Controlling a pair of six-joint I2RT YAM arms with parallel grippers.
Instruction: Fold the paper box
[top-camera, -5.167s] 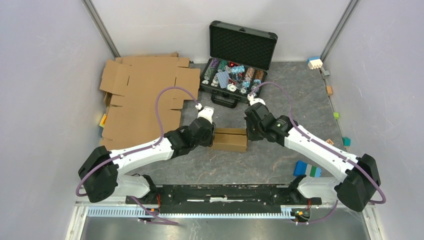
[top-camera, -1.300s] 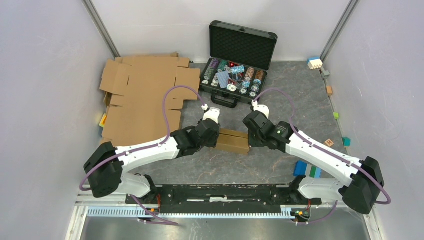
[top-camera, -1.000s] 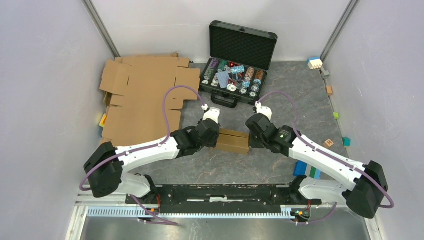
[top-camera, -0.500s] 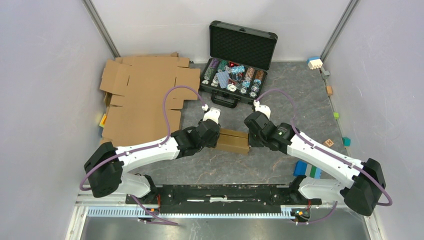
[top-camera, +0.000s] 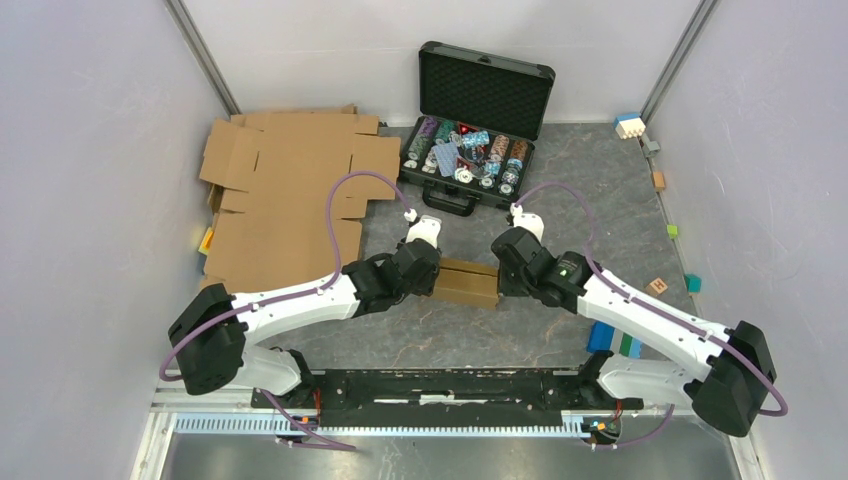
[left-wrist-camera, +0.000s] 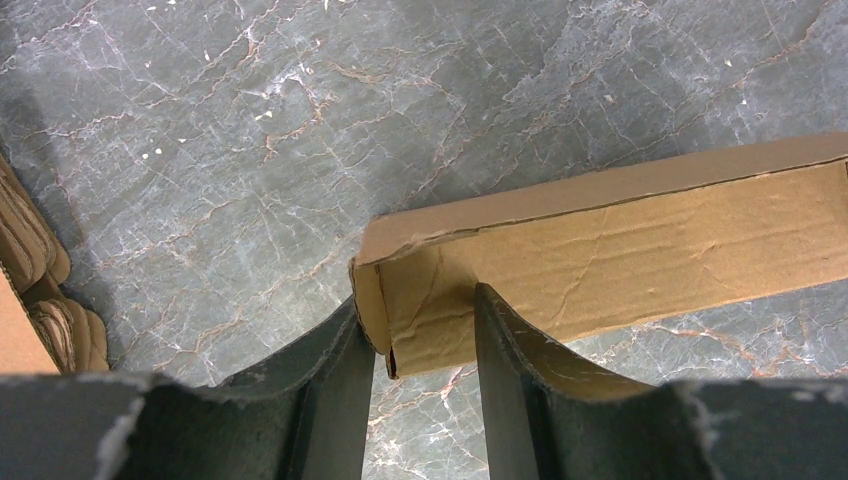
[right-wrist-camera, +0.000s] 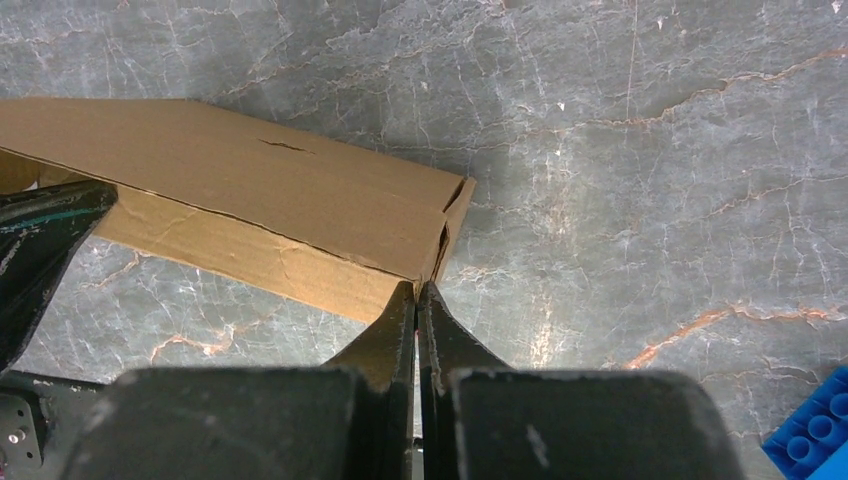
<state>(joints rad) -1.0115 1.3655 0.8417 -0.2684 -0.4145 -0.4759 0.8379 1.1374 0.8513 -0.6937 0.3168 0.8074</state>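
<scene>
The small brown cardboard box (top-camera: 466, 283) lies on the grey table (top-camera: 450, 340) between the arms, and the left gripper (left-wrist-camera: 417, 308) straddles one end wall, likely to hold it steady, so the right gripper (right-wrist-camera: 416, 292), fingers pressed together, can poke the other end.

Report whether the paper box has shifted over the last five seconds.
Yes, slightly: the paper box has slid right, away from the flat cardboard sheets, and turned a little.

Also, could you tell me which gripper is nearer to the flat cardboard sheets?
Left. The left gripper, straddling the end wall at the paper box's left end, sits beside the flat cardboard sheets; the right gripper, shut at the box's other end, is farther.
</scene>
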